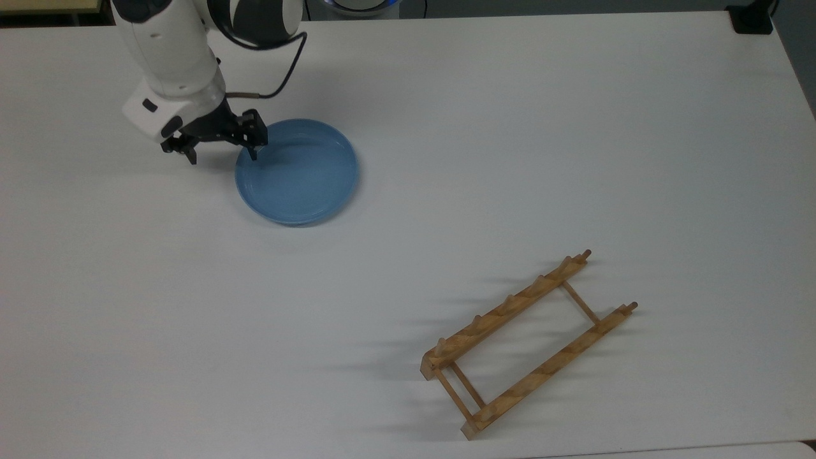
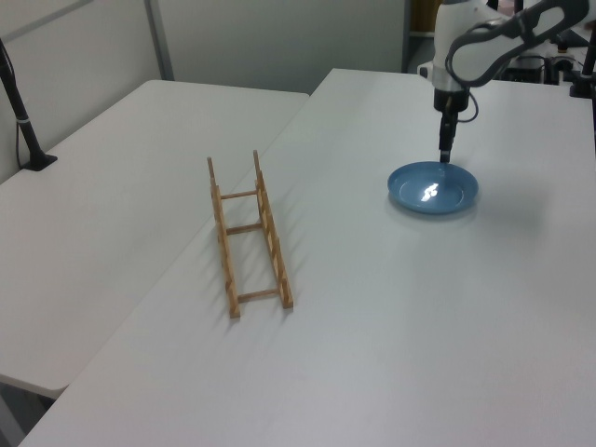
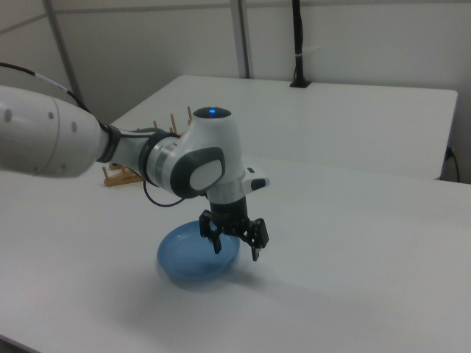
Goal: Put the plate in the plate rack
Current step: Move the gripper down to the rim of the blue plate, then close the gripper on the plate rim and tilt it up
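Jaws: spread wide and holding nothing; one finger [image 1: 254,153] stands over the plate's rim, the other finger [image 1: 191,156] outside it over bare table.
Gripper [image 1: 222,155] [image 2: 445,154] [image 3: 235,248]: points down at the plate's edge on the top view's left.
Plate [image 1: 299,173] [image 2: 432,189] [image 3: 191,256]: light blue, lying flat on the table, rim up.
Plate rack [image 1: 527,345] [image 2: 250,236] [image 3: 140,158]: wooden, pegs upright, lying well apart from the plate, toward the top view's lower right.
Table [image 1: 510,127]: white, carrying the plate and the rack.
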You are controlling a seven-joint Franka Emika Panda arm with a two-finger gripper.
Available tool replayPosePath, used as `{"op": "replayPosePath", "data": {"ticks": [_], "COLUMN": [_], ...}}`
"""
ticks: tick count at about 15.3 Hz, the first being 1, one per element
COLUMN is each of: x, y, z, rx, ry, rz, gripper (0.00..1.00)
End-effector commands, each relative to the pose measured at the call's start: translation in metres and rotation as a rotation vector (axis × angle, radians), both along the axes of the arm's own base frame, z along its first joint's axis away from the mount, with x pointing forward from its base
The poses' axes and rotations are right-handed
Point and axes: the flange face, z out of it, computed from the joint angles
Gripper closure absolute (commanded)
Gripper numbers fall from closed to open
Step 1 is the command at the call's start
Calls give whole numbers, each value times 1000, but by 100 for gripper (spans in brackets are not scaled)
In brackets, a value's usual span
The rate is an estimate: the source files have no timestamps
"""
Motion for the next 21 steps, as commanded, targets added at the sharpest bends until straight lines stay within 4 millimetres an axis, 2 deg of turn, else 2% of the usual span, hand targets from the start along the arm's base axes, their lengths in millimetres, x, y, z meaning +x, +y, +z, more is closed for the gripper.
{"op": "replayPosePath", "data": {"ticks": [1,2,4,5,9,11,14,16,18,21], "x": [4,4,4,5,7,8,11,15,27,41], "y": [3,3,4,5,6,10,19,18,14,15], "z": [-18,-21,-21,-20,-18,-18,-18,-7,22,84], "rx": [-16,-15,-14,-14,-11,-10,-10,-11,-15,-3], "ry": [3,8,3,0,-8,-8,-7,-25,-70,-141], "rz": [-77,-100,-173,-204,-232,-228,-217,-218,-224,-232], "gripper": [0,2,30,48,87,100,100,100,100,100]}}
